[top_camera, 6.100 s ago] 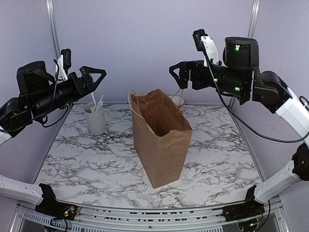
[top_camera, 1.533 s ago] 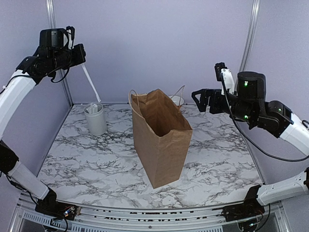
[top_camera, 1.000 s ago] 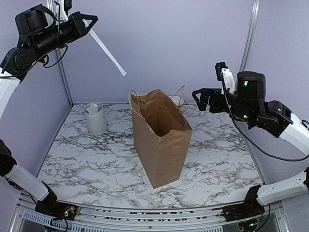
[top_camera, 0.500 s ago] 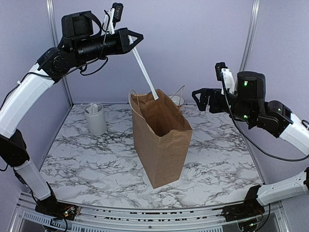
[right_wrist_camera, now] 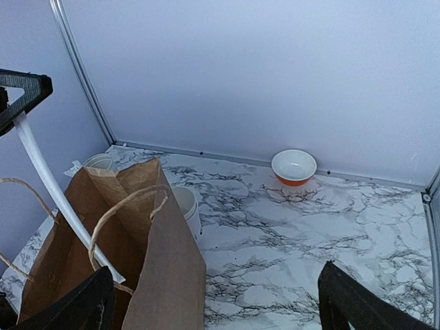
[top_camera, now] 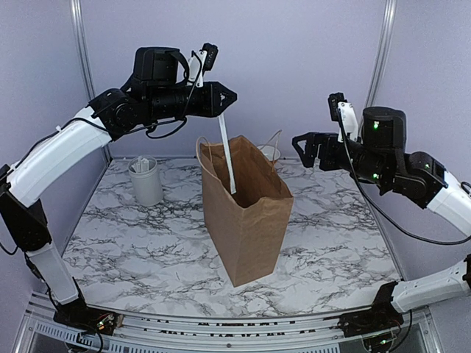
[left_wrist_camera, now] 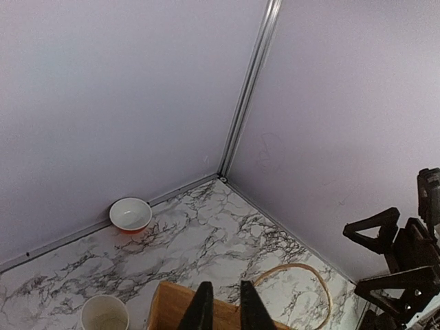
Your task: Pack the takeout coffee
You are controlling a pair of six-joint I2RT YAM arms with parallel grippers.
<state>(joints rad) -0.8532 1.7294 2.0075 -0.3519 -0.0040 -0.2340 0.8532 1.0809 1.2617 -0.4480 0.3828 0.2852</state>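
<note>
A marble table is standing between lavender walls, carrying a brown paper bag in the middle. The takeout coffee is not showing in any view, so I cannot tell its place relative to the jaws. The left gripper is hovering above the bag with its jaws nearly together and a white straw reaching down into the bag; I cannot tell if it is gripped. The right gripper is hanging at the far right, jaws spread wide, holding nothing.
</note>
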